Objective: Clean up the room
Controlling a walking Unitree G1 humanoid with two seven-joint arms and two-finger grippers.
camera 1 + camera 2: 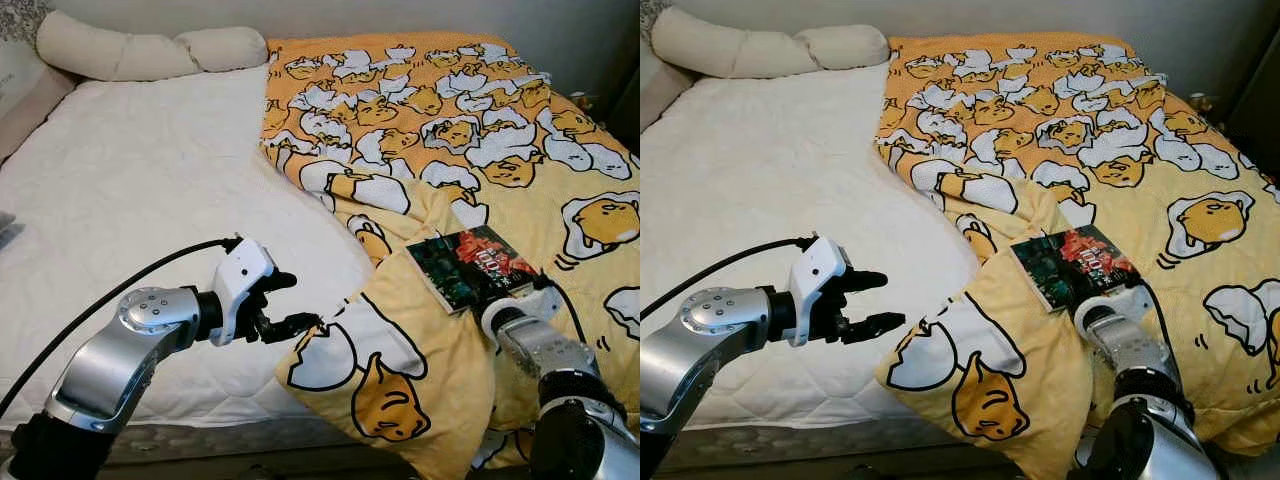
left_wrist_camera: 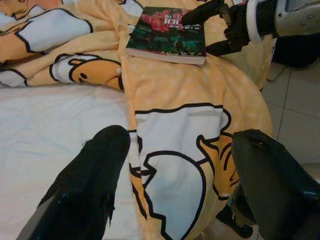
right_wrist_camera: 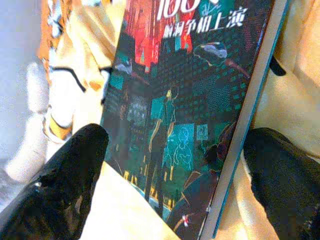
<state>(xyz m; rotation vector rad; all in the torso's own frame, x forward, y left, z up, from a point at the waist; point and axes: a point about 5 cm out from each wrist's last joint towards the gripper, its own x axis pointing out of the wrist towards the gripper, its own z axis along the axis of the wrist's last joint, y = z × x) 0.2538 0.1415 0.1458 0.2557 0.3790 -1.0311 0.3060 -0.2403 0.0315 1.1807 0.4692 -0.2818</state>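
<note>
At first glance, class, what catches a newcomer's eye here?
The yellow egg-print duvet covers the bed's right half, folded back off the white mattress. A dark paperback book lies on it, the right pincer open around it, and the left pincer is open at the duvet's corner.

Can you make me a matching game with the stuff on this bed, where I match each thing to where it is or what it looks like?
Things:
1. book
2. pillow
3. blanket
4. left gripper

Descriptions:
A. yellow with cartoon eggs
B. long, cream, at the head of the bed
C. open, at the blanket's folded corner
D. dark cover, between the right gripper's fingers

Pairs: 1-D, 2-B, 3-A, 4-C
</note>
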